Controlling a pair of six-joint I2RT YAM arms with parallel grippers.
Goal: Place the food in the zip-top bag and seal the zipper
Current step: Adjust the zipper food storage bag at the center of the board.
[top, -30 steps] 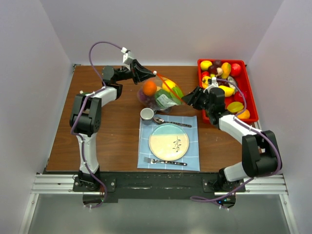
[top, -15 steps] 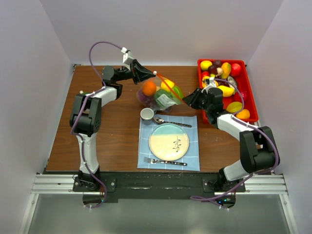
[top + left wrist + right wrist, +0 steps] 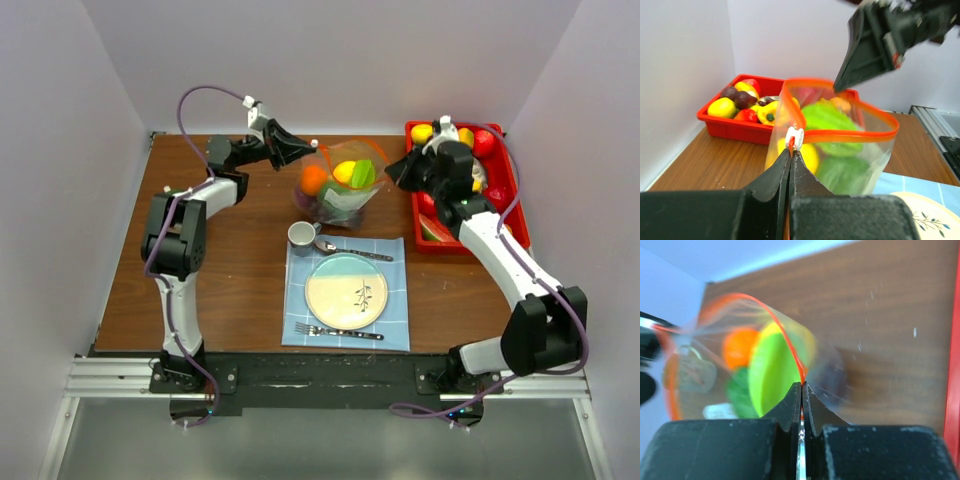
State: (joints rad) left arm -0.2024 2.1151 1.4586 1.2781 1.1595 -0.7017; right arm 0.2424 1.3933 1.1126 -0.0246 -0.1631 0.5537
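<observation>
The zip-top bag (image 3: 338,203) hangs upright between both grippers at the table's back centre, its mouth spread open. Inside it lies food: an orange piece (image 3: 313,179), a yellow piece (image 3: 345,172) and green pieces (image 3: 364,174). My left gripper (image 3: 303,151) is shut on the left end of the orange-red zipper (image 3: 850,134), just below its white slider (image 3: 794,137). The right gripper (image 3: 393,170) is shut on the zipper's right end (image 3: 799,365). More food (image 3: 423,132) fills the red tray (image 3: 514,190) behind the right arm.
In front of the bag, a small grey cup (image 3: 301,235) and a spoon (image 3: 345,249) sit at the back edge of a blue placemat (image 3: 396,330). The mat holds a plate (image 3: 346,290) and a fork (image 3: 338,331). White walls enclose the table.
The right gripper has shut on the zipper's right end and swung back and up toward the tray. The bag's mouth has spread wider. The left gripper barely moved.
</observation>
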